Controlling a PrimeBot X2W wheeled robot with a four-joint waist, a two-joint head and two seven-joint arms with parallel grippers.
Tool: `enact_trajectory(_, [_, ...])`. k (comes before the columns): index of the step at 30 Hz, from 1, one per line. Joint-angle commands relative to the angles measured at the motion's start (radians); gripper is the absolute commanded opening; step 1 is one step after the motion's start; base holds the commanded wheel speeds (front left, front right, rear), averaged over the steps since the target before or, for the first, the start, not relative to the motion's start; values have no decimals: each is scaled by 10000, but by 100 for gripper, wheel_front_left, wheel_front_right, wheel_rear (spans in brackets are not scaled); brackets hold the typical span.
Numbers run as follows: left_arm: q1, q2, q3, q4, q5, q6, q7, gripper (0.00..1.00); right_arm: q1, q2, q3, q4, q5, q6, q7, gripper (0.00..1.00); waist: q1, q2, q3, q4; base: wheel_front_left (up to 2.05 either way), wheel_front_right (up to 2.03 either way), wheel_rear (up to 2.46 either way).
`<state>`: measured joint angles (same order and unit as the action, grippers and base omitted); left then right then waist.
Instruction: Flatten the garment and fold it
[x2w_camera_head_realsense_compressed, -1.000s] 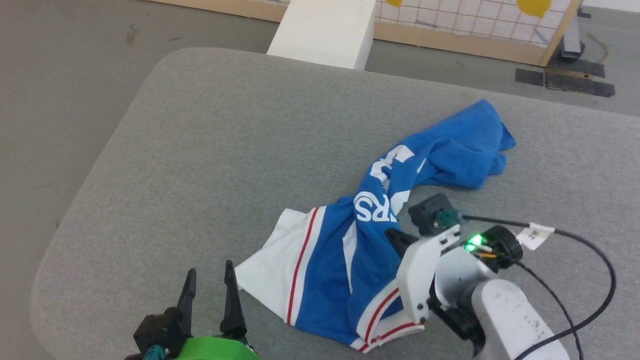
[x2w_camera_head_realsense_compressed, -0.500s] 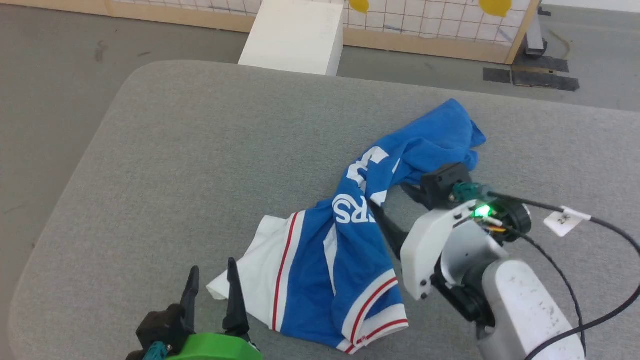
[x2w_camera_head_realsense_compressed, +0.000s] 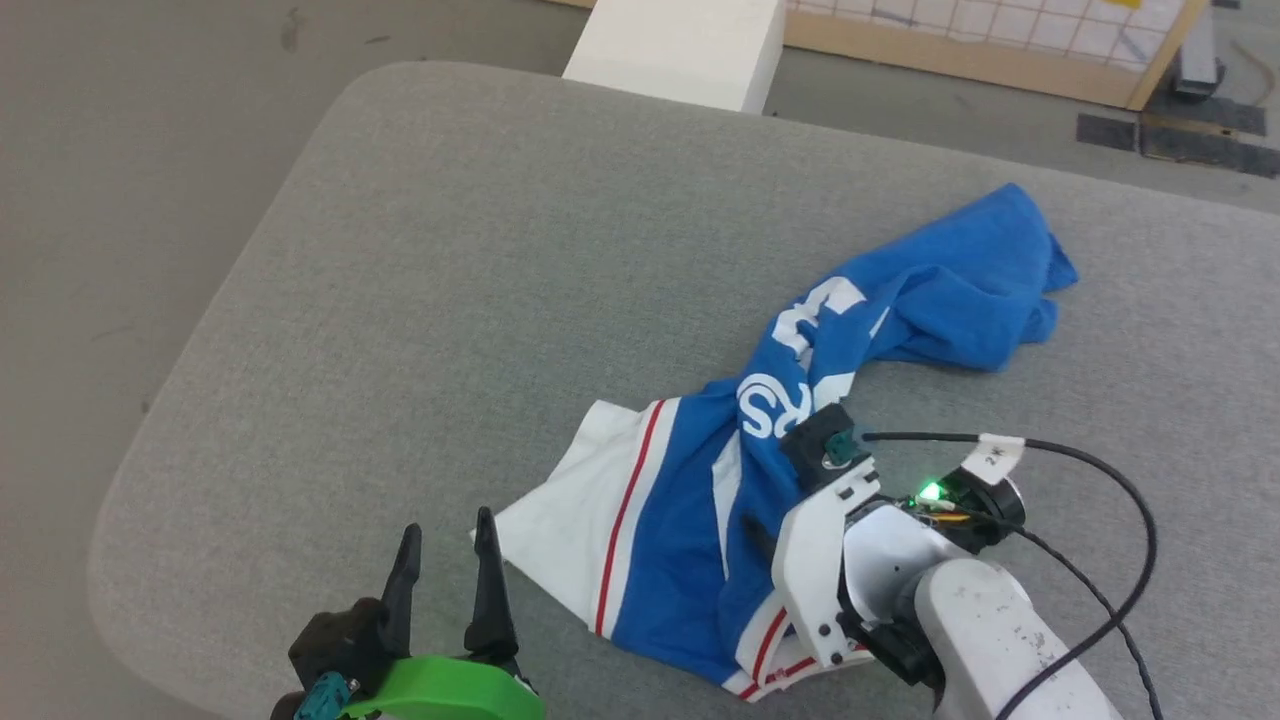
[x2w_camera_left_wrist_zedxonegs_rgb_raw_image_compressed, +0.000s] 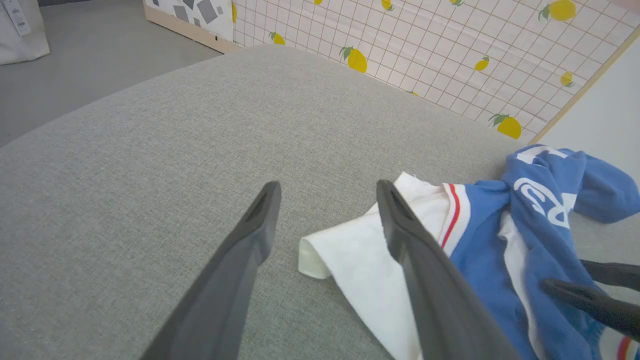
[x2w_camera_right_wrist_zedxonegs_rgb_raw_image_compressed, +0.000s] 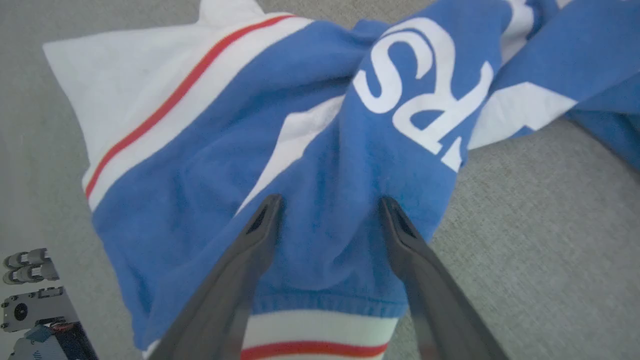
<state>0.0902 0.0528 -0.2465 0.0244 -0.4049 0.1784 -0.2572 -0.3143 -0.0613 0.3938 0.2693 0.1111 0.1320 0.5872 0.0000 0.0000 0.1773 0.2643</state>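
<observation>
Crumpled garment (x2w_camera_head_realsense_compressed: 680, 540) under right end effector (x2w_camera_right_wrist_zedxonegs_rgb_raw_image_compressed: 327, 205)

My right end effector (x2w_camera_right_wrist_zedxonegs_rgb_raw_image_compressed: 328, 201) stands with its two long dark fingers (x2w_camera_right_wrist_zedxonegs_rgb_raw_image_compressed: 235, 280) spread wide and nothing pinched between them. Both tips lie over the royal-blue jersey T-shirt (x2w_camera_right_wrist_zedxonegs_rgb_raw_image_compressed: 200, 175), which is crumpled on the grey fabric-covered worktop (x2w_camera_right_wrist_zedxonegs_rgb_raw_image_compressed: 540, 225). I cannot tell whether they touch the cloth. Nearest me, between the fingers, runs the red-and-white striped hem band (x2w_camera_right_wrist_zedxonegs_rgb_raw_image_compressed: 320, 340). Farther off sit large white letters (x2w_camera_right_wrist_zedxonegs_rgb_raw_image_compressed: 425, 90), and at the far left a white sleeve with a red stripe (x2w_camera_right_wrist_zedxonegs_rgb_raw_image_compressed: 125, 85).
</observation>
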Motion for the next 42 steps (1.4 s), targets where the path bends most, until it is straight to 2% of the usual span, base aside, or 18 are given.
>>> enact_trajectory(1, [-193, -26, -30, 14, -19, 52, -45, 100, -209, 2, 4, 256, -138, -13, 11, 100, 0, 0, 161, 153, 0, 0, 0])
enact_trajectory(2, [-207, -26, -41, 14, -23, 55, -45, 100, -258, 14, -20, 418, -193, -13, 3, 100, 0, 0, 178, 164, 0, 0, 0])
enact_trajectory(3, [-232, -26, -52, 22, -30, 63, -45, 100, -310, 30, -83, 606, -254, -13, -13, 82, 0, 0, 197, 166, 0, 0, 0])
enact_trajectory(4, [-255, -26, -63, 32, -36, 69, -45, 100, -354, 45, -161, 729, -277, -13, -87, 34, 0, 0, 212, 164, 0, 0, 0])
enact_trajectory(5, [-292, -26, -77, 46, -43, 72, -45, 100, -431, 61, -221, 852, -330, -13, -256, 0, 0, 0, 232, 156, 0, 0, 0])
enact_trajectory(11, [-354, -26, -28, 128, -1, 58, -45, 100, -754, 103, -218, 1077, 6, -13, -954, 0, 0, 0, 173, -100, 0, 0, 0])
enact_trajectory(15, [-282, -26, 62, 216, 99, -6, -45, 100, -909, 107, -244, 557, 676, -13, -1398, 0, 0, 0, 3, -430, 0, 0, 0])
enact_trajectory(18, [-213, -26, 119, 277, 180, -62, -45, 100, -849, 108, -760, -32, 1039, -13, -1678, 0, 0, 0, -155, -705, 0, 0, 0])
enact_trajectory(22, [-64, -26, 247, 351, 294, -135, -45, 100, -351, 109, -2220, -1093, 1188, -13, -1933, 0, 0, 0, -383, -1122, 0, 0, 0])
enact_trajectory(27, [70, -26, 354, 428, 429, -254, -45, 100, 1156, 109, -4999, -2314, 1408, -13, -1877, 0, 0, 0, -513, -1501, 0, 0, 0])
enact_trajectory(30, [103, -26, 388, 454, 492, -309, -45, 100, 2189, 109, -6546, -2512, 1416, -13, -1933, 0, 0, 0, -535, -1648, 0, 0, 0])
enact_trajectory(31, [115, -26, 400, 466, 517, -331, -45, 100, 2541, 109, -7000, -2446, 1379, -13, -1982, 16, 0, 0, -535, -1708, 0, 0, 0])
enact_trajectory(33, [125, -26, 405, 507, 575, -386, -45, 100, 3029, 109, -7531, -2220, 1198, -13, -2141, 43, 0, 0, -519, -1819, 0, 0, 0])
enact_trajectory(34, [120, -25, 409, 522, 594, -407, -45, 100, 3169, 109, -7686, -2058, 1193, -13, -2204, 49, 0, 0, -512, -1868, 0, 0, 0])
enact_trajectory(35, [112, -20, 410, 545, 616, -436, -45, 100, 3270, 110, -7827, -1831, 1248, -13, -2311, 100, 0, 0, -511, -1922, 0, 0, 0])
enact_trajectory(39, [80, 19, 443, 634, 669, -496, -45, 100, 3265, 110, -7790, -1296, 1148, -13, -2737, 100, 0, 0, -545, -2076, 0, 0, 0])
enact_trajectory(42, [93, 26, 462, 664, 688, -502, -45, 100, 3015, 110, -7532, -1332, 1246, -13, -3105, 100, 0, 0, -605, -2188, 0, 0, 0])
